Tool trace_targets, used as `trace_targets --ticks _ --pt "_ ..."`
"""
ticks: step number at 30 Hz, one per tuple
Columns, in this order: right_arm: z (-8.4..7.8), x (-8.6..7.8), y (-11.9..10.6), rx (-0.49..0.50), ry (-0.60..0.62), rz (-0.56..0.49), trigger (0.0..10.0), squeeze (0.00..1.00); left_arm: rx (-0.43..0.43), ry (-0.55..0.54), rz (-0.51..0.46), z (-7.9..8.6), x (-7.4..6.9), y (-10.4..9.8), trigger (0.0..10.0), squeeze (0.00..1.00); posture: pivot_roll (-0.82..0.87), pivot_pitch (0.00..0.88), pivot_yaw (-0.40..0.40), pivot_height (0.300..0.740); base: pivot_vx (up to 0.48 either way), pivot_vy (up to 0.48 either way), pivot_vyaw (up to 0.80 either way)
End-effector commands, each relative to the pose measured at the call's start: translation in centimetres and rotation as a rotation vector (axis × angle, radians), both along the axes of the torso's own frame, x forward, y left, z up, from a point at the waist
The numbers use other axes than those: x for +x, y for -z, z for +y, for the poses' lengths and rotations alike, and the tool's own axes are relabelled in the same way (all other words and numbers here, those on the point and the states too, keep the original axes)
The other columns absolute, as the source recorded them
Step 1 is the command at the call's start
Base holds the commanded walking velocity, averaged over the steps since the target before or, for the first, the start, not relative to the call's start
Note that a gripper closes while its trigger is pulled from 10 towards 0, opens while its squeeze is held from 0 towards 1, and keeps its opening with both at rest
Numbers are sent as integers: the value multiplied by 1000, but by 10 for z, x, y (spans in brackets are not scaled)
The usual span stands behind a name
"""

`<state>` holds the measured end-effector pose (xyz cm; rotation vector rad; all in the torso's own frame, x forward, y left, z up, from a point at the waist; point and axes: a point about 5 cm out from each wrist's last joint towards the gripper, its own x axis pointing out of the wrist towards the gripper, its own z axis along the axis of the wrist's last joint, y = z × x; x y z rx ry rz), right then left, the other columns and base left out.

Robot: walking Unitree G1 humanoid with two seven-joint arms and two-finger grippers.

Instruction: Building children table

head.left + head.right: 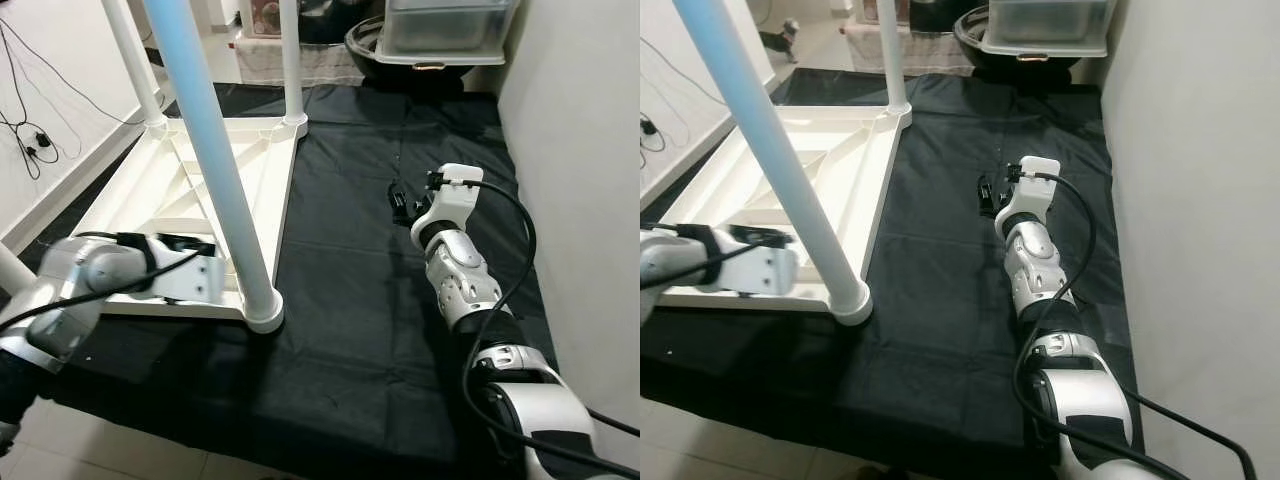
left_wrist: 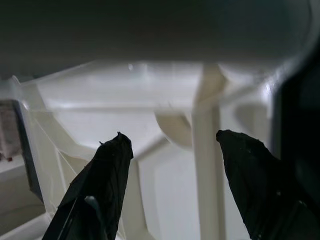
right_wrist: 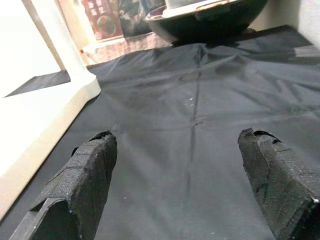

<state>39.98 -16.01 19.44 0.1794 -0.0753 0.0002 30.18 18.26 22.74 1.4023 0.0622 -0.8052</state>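
A white tabletop lies upside down on a black cloth, its ribbed underside facing up. Legs stand up from its corners: the nearest leg rises pale blue-white from the front corner, its round foot socket sitting at the table's edge by the cloth, and two more legs stand at the far corners.

The left gripper reaches in over the near edge of the tabletop, just beside the nearest leg. Its black fingers are spread apart with nothing between them, pointing at the white ribs of the underside.

The right gripper hovers low over the bare cloth to the right of the table, well apart from it. Its fingers are also spread wide and empty, aimed toward the far end of the cloth. A black cable loops along the right arm.

Beyond the cloth sits a dark round basin with a clear plastic tub on top. A pale wall runs along the right, and wires trail down on the left.
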Motion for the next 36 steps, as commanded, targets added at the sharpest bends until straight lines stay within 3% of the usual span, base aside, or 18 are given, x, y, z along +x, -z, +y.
trace_targets --ticks 1,4,10,11,14,16,20,23,24,25,26,27,32,34,36 --pt "3 -2 5 -4 -11 -3 10000 0 -74 -47 -16 -4 -7 2 10000 0 46 59 47 740 0 0 0" --pt "3 -2 5 -19 -13 -7 10000 0 -101 -64 -14 -6 -11 4 10000 0 46 59 47 740 0 0 0" --pt "3 -7 15 -36 -39 11 10000 0 -194 -189 41 -11 -42 28 10000 0 49 49 36 740 0 0 0" --pt "3 -7 15 -36 -39 11 10000 0 -194 -189 41 -11 -42 28 10000 0 49 49 36 740 0 0 0" --pt "3 -10 22 -38 -52 25 10000 0 -233 -278 71 -11 -62 43 10000 0 50 47 30 740 0 0 0" --pt "4 -11 22 -38 -54 26 10000 0 -242 -299 77 -10 -66 46 10000 0 50 47 30 740 0 0 0" --pt "8 -14 24 -67 -88 13 10000 0 -384 -425 60 -14 -86 58 10000 0 32 43 29 740 0 0 0" --pt "8 -16 23 -79 -96 1 10000 0 -419 -452 38 -17 -90 59 10000 0 25 43 28 740 0 0 0" --pt "9 -20 24 -98 -112 -10 10000 0 -535 -508 -36 -21 -92 57 10000 0 -4 44 15 740 0 0 0" --pt "11 -24 26 -106 -122 -17 10000 0 -599 -533 -78 -23 -93 55 10000 0 -4 44 15 740 0 0 0" --pt "11 -24 26 -106 -122 -17 10000 0 -599 -533 -78 -23 -93 55 10000 0 -4 44 15 740 0 0 0" --pt "13 -28 27 -111 -132 -23 10000 0 -655 -562 -115 -24 -95 54 10000 0 -4 44 15 740 0 0 0" --pt "15 -30 26 -118 -143 -38 10000 0 -686 -566 -124 -26 -95 54 10000 0 -25 42 30 740 0 0 0" --pt "23 -37 20 -130 -164 -90 10000 0 -788 -592 -171 -31 -97 55 10000 0 -37 36 42 740 0 0 0" --pt "25 -39 18 -133 -172 -107 10000 0 -824 -601 -190 -33 -98 55 10000 0 -37 36 42 740 0 0 0"
